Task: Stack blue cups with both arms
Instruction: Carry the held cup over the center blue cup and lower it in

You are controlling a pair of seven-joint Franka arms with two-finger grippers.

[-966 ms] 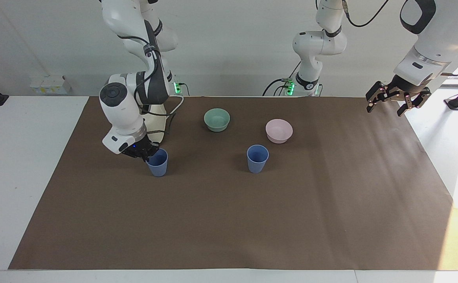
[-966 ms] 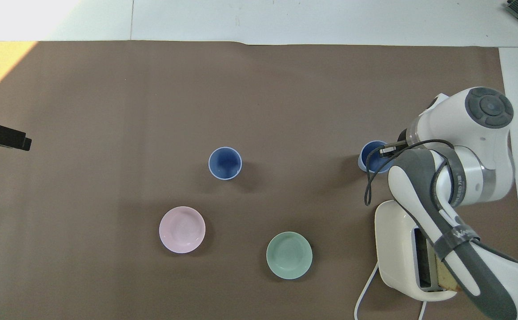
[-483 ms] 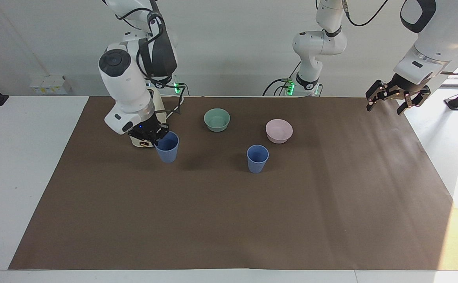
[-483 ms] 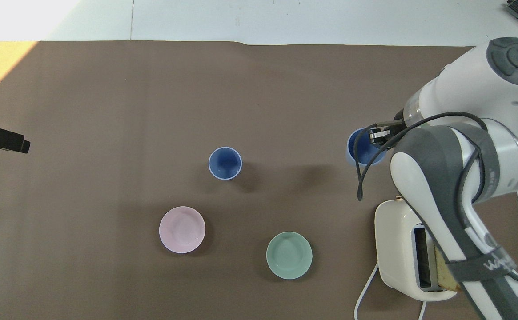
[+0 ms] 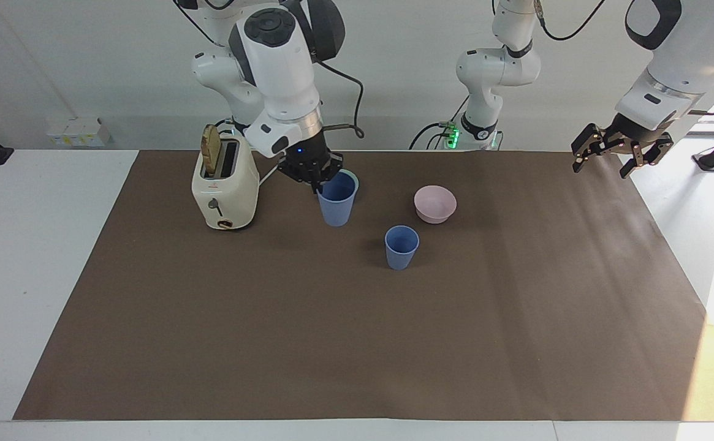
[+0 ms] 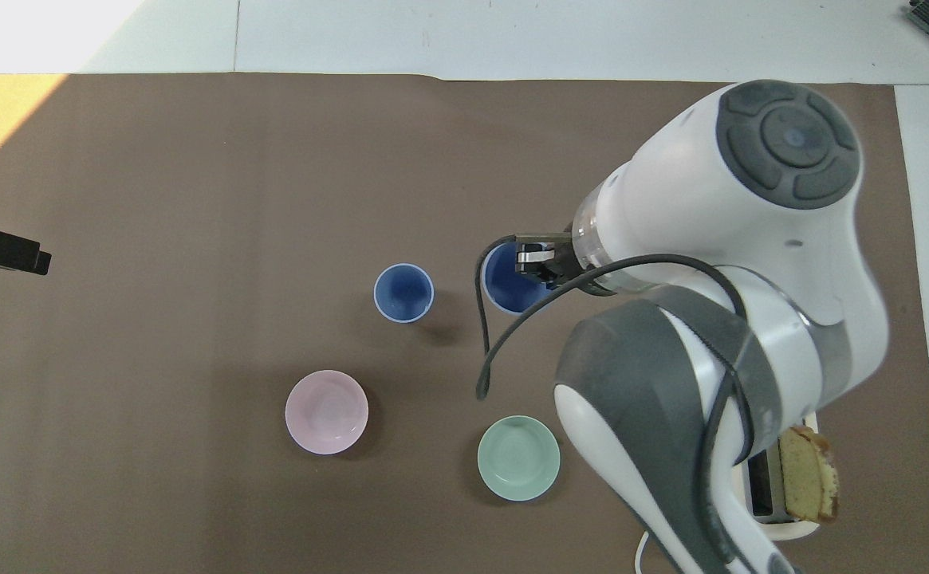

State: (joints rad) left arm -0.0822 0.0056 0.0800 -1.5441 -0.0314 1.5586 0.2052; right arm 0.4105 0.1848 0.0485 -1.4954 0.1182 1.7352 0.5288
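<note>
The right gripper is clamped on the rim of one blue cup, one finger inside the mouth, and holds it upright in the air over the brown mat. In the overhead view this gripper sits at the edge of the held cup, which hangs over the mat just beside the second cup, toward the right arm's end. In the facing view the held cup covers most of the green bowl.

The second cup stands upright on the mat near the middle of the table, apart from the held one. The pink bowl lies nearer to the robots than this cup, as does the green bowl.

A toaster with a slice of bread in its slot stands at the right arm's end.

The left gripper waits with fingers spread, empty, over the mat's edge at the left arm's end.
</note>
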